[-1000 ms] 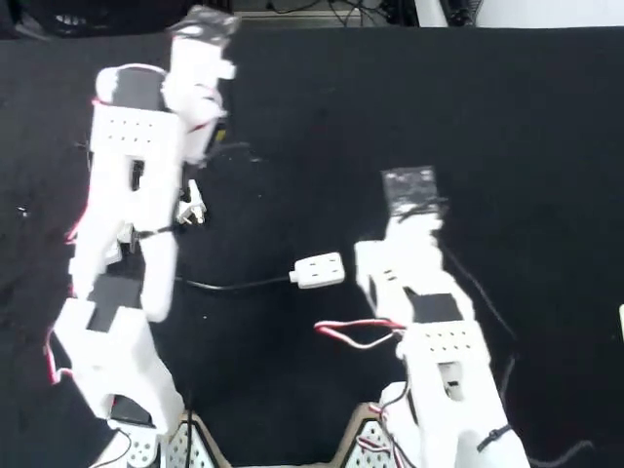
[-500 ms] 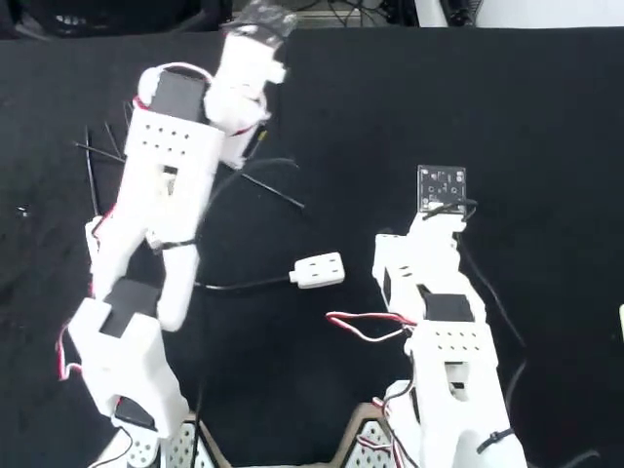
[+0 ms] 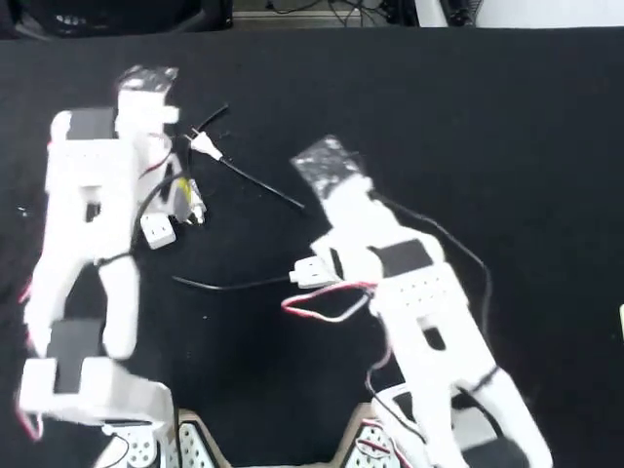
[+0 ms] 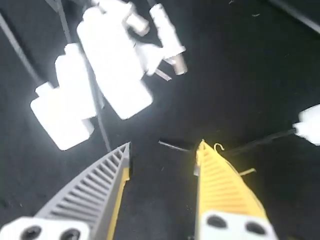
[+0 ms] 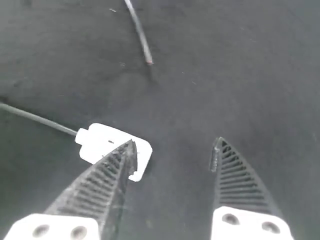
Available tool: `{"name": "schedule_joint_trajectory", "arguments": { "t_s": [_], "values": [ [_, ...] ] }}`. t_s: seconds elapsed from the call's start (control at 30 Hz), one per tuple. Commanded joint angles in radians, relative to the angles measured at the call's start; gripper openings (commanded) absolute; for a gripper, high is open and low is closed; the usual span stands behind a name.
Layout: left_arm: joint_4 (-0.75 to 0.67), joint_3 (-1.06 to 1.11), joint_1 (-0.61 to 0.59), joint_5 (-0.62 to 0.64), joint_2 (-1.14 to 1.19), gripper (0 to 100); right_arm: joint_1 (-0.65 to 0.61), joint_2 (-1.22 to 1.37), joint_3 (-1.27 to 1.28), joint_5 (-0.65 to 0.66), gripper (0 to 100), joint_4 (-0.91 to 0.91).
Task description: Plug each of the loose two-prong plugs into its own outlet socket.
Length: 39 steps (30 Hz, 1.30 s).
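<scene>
Both arms have swung left since half a second ago. The left arm [image 3: 93, 195] has drawn back toward the table's left side, baring a plug and a small socket that it had covered. The right arm [image 3: 409, 283] has leaned over to the mid socket [image 3: 314, 271], which has stayed put.

From above, the plug [image 3: 203, 144] lies on the black table [image 3: 526, 146] just beyond the left arm's wrist, and its cable [image 3: 258, 185] runs toward the right arm. The small socket [image 3: 156, 231] lies just beside the left arm. The mid socket lies against the right arm's side, its own lead trailing left.

At the left wrist, the left gripper [image 4: 162, 145] has its jaws spread wide with nothing between them, over bare table. Beyond the tips lie two white blocks [image 4: 62, 110] side by side. A near plug [image 4: 167, 35] with metal prongs lies next to them. Whether anything there is plugged in, I cannot tell.

At the right wrist, the right gripper [image 5: 175, 142] is also spread and empty. The mid socket lies at the tip of one finger, partly behind it and outside the gap. A loose cable end [image 5: 140, 35] lies farther off.
</scene>
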Motion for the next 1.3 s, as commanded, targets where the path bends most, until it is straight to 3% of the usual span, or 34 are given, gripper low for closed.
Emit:
{"name": "schedule_joint_trajectory", "arguments": {
  "t_s": [0.0,0.13,0.33,0.6,0.97,1.27],
  "values": [
    [-0.342,0.386,-0.031,0.054,-0.230,22,-0.064,0.041,-0.081,0.021,23.0,-0.020],
    [-0.654,0.526,0.008,0.170,-0.292,22,-0.038,-0.013,-0.050,0.021,23.4,0.040],
    [-0.786,0.318,0.015,0.339,-0.063,27,-0.020,-0.275,0.179,0.021,23.4,0.037],
    [-0.672,-0.216,0.035,0.436,0.425,29,-0.017,-0.553,0.501,-0.023,23.0,-0.121],
    [-0.439,-0.924,0.047,0.440,0.907,29,-0.015,-0.593,0.513,-0.029,23.0,-0.120],
    [-0.295,-1.314,0.054,0.434,1.206,28,-0.015,-0.593,0.513,-0.029,23.0,-0.120]
  ]
}}
